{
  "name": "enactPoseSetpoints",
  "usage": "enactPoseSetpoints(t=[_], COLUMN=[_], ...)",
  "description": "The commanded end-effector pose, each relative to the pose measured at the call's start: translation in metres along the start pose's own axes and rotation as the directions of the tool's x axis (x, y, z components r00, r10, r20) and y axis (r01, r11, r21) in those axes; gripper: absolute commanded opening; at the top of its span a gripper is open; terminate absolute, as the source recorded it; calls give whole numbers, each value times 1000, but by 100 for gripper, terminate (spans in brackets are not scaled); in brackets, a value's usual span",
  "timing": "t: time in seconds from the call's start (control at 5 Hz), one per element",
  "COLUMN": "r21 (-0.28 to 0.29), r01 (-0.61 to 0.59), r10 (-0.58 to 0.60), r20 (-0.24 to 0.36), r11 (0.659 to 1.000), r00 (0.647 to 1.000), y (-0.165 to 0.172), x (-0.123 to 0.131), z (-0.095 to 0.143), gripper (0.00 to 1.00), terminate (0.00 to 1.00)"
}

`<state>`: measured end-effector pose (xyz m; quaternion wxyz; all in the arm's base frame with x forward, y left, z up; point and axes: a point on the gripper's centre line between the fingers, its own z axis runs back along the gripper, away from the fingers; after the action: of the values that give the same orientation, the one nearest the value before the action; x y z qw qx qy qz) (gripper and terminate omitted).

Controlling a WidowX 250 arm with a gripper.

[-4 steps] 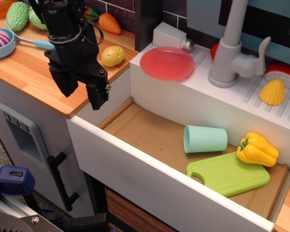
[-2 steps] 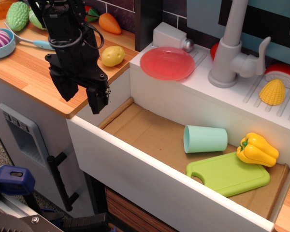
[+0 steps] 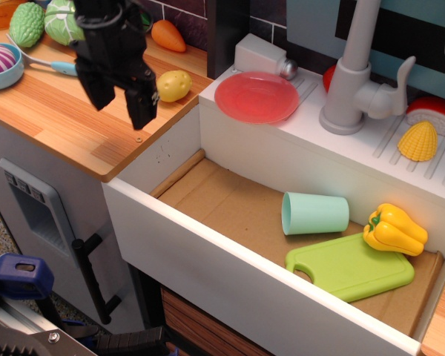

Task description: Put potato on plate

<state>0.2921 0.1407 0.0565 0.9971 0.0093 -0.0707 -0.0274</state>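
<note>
The potato (image 3: 173, 85), a small pale-yellow egg-shaped toy, lies on the wooden counter (image 3: 67, 126) near its right edge. The pink-red round plate (image 3: 256, 97) rests on the white sink ledge to the right of it. My black gripper (image 3: 121, 101) hangs over the counter just left of the potato, a little in front of it. Its two fingers point down and stand apart with nothing between them. It does not touch the potato.
An orange carrot (image 3: 168, 35), green vegetables (image 3: 27, 24) and a blue bowl (image 3: 1, 65) with a spoon sit at the counter's back. The sink basin holds a teal cup (image 3: 314, 213), a green cutting board (image 3: 350, 266) and a yellow bell pepper (image 3: 394, 229). A grey faucet (image 3: 352, 81) stands right of the plate.
My gripper has risen and moved back over the counter, from in front of the counter's edge to a spot beside the potato. The potato and plate have not moved.
</note>
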Motion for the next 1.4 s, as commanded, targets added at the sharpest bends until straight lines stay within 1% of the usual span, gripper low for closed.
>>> enactPoseSetpoints(t=[0.0,0.4,0.6,0.8,1.0,1.2], r21=[2,28,23,-16,-12,-23], r01=[83,159,181,179,172,183], r10=[-83,-161,-183,-176,-169,-178], r20=[61,86,104,123,140,149], r11=[997,987,983,984,985,983], r00=[995,983,978,977,976,973], y=[21,36,40,40,35,36], x=[36,64,75,79,90,95], z=[11,5,-1,-11,-16,-26], gripper=[100,100,100,100,100,100], terminate=[0,0,0,0,0,0])
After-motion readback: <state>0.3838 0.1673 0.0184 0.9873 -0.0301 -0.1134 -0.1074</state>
